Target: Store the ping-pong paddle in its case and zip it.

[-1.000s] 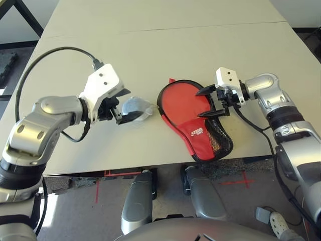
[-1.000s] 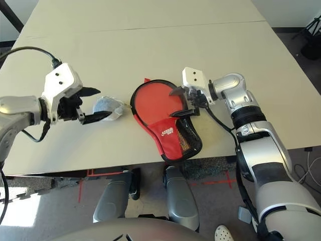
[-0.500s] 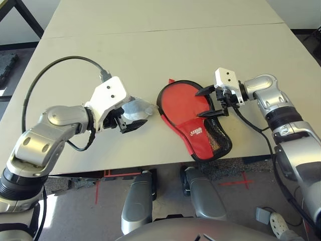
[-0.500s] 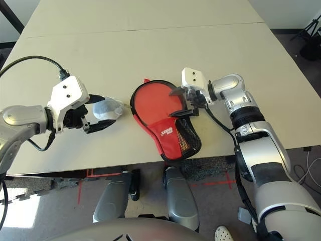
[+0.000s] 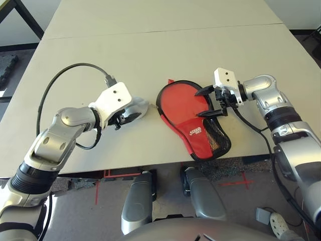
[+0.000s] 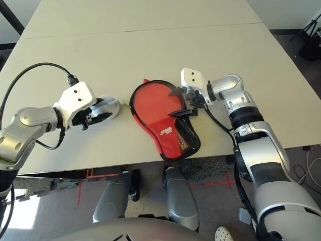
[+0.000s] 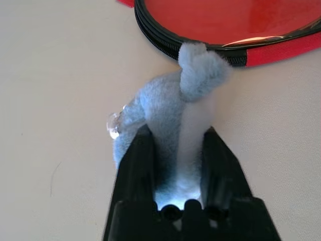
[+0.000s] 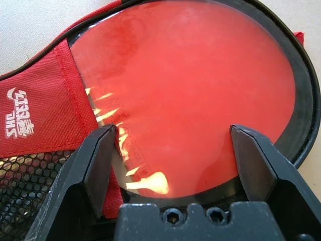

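Between the left gripper (image 7: 175, 150) fingers sits the grey pull charm (image 7: 173, 108), pinched. Ahead of that hand, touching the charm, lies the case (image 5: 193, 113), its long axis running toward the robot. Right gripper (image 8: 175, 150) hovers spread over the ping-pong paddle (image 8: 190, 80) inside the unzipped case.

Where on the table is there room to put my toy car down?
The whole far half of the table, beyond the seam, is bare. So is the stretch past the right gripper toward the right edge. It is crowded in the middle near edge: the left gripper pinches the grey pull charm right beside the case.
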`<state>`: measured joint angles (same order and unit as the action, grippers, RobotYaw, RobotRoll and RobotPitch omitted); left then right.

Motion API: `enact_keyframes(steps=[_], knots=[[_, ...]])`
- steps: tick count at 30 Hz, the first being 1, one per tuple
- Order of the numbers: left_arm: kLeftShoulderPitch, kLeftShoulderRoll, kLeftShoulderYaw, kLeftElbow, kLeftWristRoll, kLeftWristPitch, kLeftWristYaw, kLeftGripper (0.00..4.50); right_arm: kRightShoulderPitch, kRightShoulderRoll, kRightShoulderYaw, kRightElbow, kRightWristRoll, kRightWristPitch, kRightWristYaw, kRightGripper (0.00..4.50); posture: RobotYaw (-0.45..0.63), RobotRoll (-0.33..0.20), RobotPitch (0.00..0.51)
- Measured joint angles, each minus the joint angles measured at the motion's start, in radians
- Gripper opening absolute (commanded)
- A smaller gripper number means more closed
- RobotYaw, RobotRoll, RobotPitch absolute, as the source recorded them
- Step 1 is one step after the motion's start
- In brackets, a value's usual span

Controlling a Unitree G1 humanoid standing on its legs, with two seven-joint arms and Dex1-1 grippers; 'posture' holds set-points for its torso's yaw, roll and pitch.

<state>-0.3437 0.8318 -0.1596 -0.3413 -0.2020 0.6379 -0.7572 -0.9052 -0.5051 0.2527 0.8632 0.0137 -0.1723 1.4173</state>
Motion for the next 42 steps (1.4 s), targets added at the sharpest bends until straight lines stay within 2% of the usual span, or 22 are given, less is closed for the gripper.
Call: enact_keyframes(steps=[1, 3, 9, 18, 21, 29, 33, 42], knots=[[-0.007, 0.0, 0.0, 0.002, 0.001, 0.0, -0.003, 0.26, 0.001, 0.0, -0.001, -0.001, 0.0, 0.001, -0.001, 4.5, 0.13, 0.0, 0.224], [-0.02, 0.0, 0.0, 0.007, 0.002, 0.004, -0.008, 0.07, 0.003, 0.0, -0.002, -0.004, 0.0, 0.002, -0.003, 4.5, 0.13, 0.0, 0.223], [-0.101, -0.001, 0.005, 0.06, 0.007, 0.046, -0.007, 0.07, 0.013, -0.004, -0.003, -0.021, -0.001, -0.006, -0.009, 4.5, 0.13, 0.0, 0.222], [-0.266, -0.065, 0.022, 0.207, 0.005, 0.083, -0.004, 0.07, 0.029, -0.01, 0.004, -0.055, -0.021, -0.045, -0.034, 4.5, 0.12, 0.0, 0.224], [-0.335, -0.087, -0.006, 0.282, 0.027, 0.061, -0.004, 0.07, 0.041, -0.013, 0.004, -0.07, -0.026, -0.051, -0.045, 4.5, 0.11, 0.0, 0.228], [-0.5, -0.229, -0.078, 0.559, 0.135, -0.083, 0.019, 0.07, 0.071, -0.023, 0.007, -0.119, -0.032, -0.05, -0.061, 4.5, 0.1, 0.0, 0.229], [-0.583, -0.341, -0.088, 0.745, 0.191, -0.192, 0.076, 0.07, 0.078, -0.029, 0.009, -0.139, -0.035, -0.049, -0.062, 4.5, 0.08, 0.0, 0.232], [-0.742, -0.513, -0.082, 1.116, 0.262, -0.42, 0.215, 0.07, 0.096, -0.041, 0.009, -0.181, -0.035, -0.04, -0.072, 4.5, 0.06, 0.0, 0.24]])
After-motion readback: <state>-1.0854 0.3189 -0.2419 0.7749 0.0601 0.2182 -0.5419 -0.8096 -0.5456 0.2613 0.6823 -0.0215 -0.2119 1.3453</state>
